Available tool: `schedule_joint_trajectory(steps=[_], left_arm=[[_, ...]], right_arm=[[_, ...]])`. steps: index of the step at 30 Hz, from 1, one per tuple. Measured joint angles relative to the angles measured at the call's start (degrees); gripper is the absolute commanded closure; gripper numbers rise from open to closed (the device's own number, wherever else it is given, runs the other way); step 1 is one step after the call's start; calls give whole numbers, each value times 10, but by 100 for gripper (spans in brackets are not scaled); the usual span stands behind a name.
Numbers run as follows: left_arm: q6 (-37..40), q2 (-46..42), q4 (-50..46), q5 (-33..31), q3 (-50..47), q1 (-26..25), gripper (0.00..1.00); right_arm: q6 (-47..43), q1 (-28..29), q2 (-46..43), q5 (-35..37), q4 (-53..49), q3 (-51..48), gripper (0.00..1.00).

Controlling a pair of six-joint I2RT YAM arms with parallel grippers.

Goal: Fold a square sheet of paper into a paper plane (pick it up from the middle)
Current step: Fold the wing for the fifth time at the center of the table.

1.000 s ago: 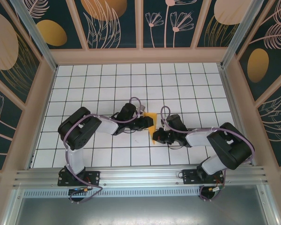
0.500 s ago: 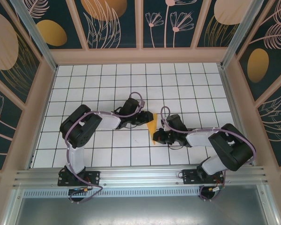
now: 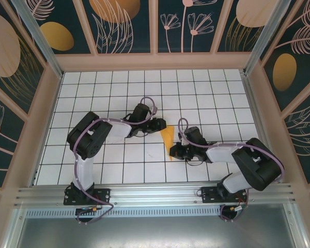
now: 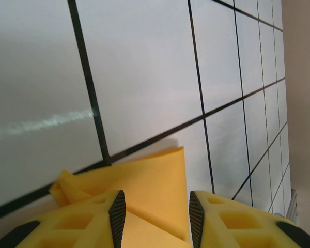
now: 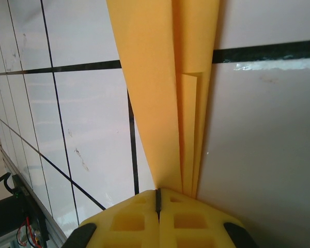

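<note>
- While the right pincer (image 5: pixel 158 198) is clamped on the narrow end of the folded paper (image 5: pixel 160 77), the sheet runs ahead from its tips over the desk (image 5: pixel 263 129).
- Left pincer (image 4: pixel 157 209) stands parted, the paper's wide end lying in its gap, not pinched.
- Should the left close off the crease or drag sideways, the layers could splay or tear against the right's hold.

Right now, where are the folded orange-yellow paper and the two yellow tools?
Folded orange-yellow paper (image 3: pixel 168 138): top view, its middle.
Left yellow two-finger tool (image 4: pixel 156 206): left wrist view, gap between fingertips.
Right yellow two-finger tool (image 5: pixel 157 199): right wrist view, seam between shut fingertips.
</note>
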Motion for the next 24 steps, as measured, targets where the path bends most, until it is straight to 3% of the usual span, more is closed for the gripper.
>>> schedule_joint_trajectory(steps=[11,15,20,24], left_arm=[[57,12,-68,-22,57,30,56],[59,-20,-93,-29,56,30,56],[30,-119,-49,-5,-7,30,63],[-6,-149,6,24,-63,19,64]], right_arm=[[-3,0,-8,0,-20,1,96],[-11,2,-5,0,-30,9,96],[-16,2,5,-3,-49,26,96],[-21,2,9,-4,-57,32,96]])
